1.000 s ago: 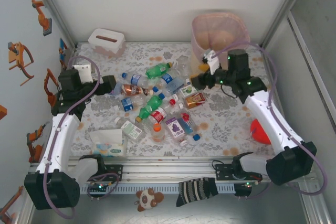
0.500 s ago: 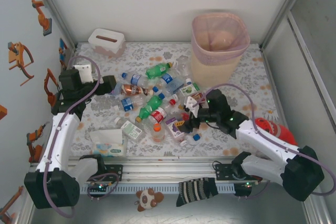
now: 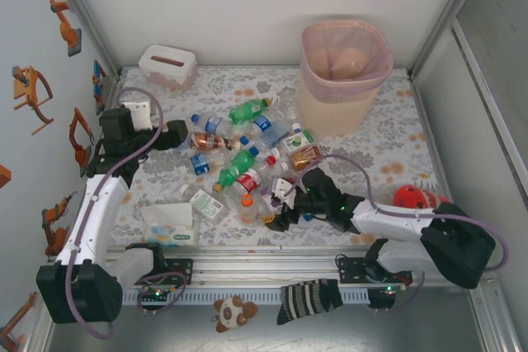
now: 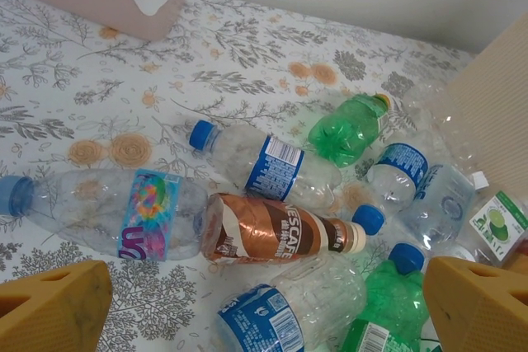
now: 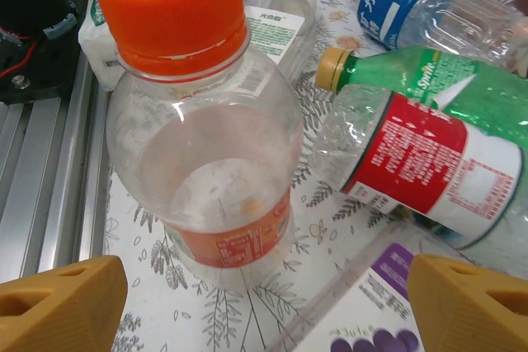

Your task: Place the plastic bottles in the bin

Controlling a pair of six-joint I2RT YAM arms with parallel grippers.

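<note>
Several plastic bottles point(image 3: 239, 158) lie in a heap at mid-table, green or clear, with coloured labels. The beige bin point(image 3: 342, 80) with a pink liner stands at the back right. My left gripper point(image 3: 175, 134) hovers open at the heap's left edge; in the left wrist view its gripper point(image 4: 264, 319) frames a brown Nescafe bottle point(image 4: 280, 232) and a clear blue-label bottle point(image 4: 268, 166), touching neither. My right gripper point(image 3: 276, 204) is low at the heap's near side. In the right wrist view it point(image 5: 264, 311) stands open just short of an upright clear bottle with an orange cap point(image 5: 202, 121).
A white-lidded tissue box point(image 3: 167, 66) sits back left, and a soft tissue pack point(image 3: 172, 226) front left. A purple-label clear bottle and a red-label clear bottle point(image 5: 429, 154) crowd the right gripper. A red toy point(image 3: 410, 198) lies at the right. The table's rail point(image 5: 49, 171) is near.
My right arm has swung from beside the bin down and forward to the heap's near side, its jaws opening wider. The left arm has barely shifted.
</note>
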